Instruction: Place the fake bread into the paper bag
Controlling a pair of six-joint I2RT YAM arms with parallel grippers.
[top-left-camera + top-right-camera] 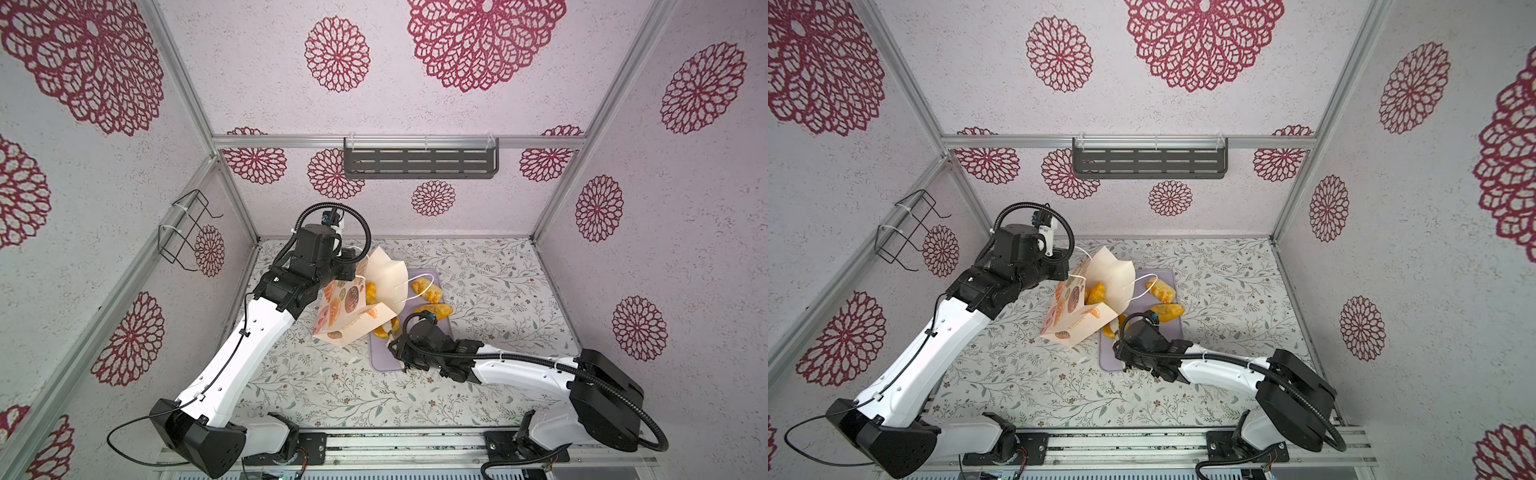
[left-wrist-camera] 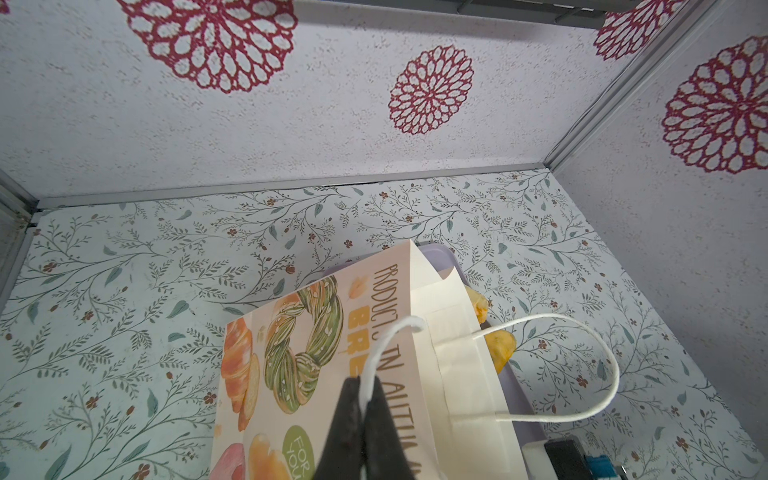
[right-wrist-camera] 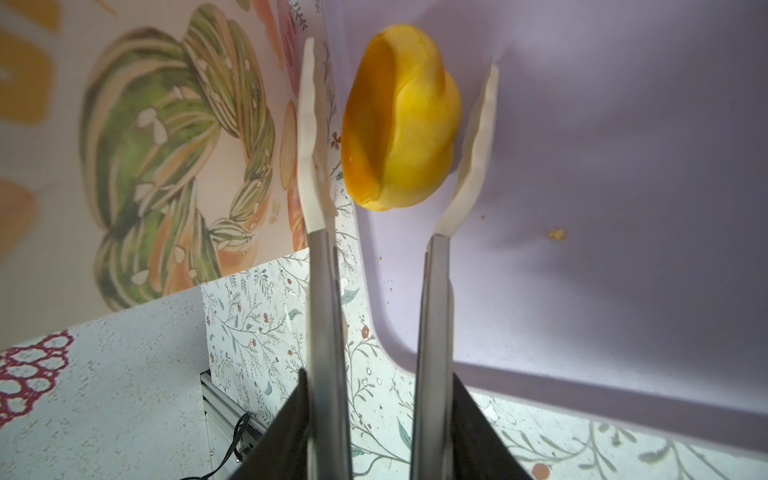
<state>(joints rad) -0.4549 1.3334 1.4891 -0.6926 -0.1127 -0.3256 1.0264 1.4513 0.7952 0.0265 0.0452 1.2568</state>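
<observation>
Pinching the bag's [image 2: 291, 332] cord handle [image 2: 409, 323] with my left gripper [image 2: 365, 384]; right gripper [image 3: 379, 374] clamps tongs [image 3: 322, 291], spread apart around a yellow roll [image 3: 403, 124].

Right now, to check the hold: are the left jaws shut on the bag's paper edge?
No, the left jaws pinch the cord handle of the bag, not paper.

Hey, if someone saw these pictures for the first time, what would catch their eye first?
First the printed paper bag, tilted mid-table, its white cord handle pinched in the shut left gripper. Then the tongs gripped by the right gripper, their pale tips either side of a yellow bread roll on the lilac tray.
</observation>
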